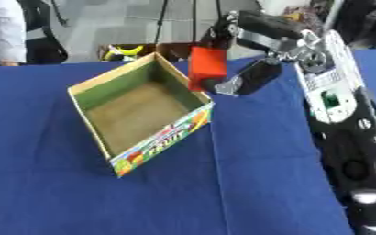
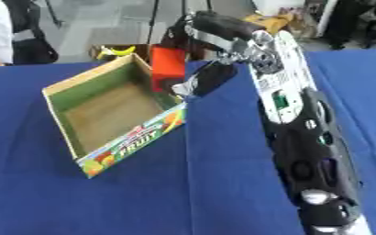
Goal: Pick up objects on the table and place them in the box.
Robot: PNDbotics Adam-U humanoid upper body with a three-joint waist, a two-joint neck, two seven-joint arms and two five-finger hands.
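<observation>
An open cardboard box [image 1: 101, 82] with a green inside and a fruit print on its front stands on the blue table; its brown floor shows nothing inside. My right hand [image 1: 251, 32] reaches in from the right and is shut on a red block [image 1: 207, 65], thumb below and fingers above. The block hangs over the box's far right corner, just at the rim. My left hand shows in neither view.
A blue cloth [image 1: 223, 183] covers the table around the box. Beyond the far edge lie a yellow object [image 2: 115, 51] and some clutter. A person stands at the far left edge, away from the box.
</observation>
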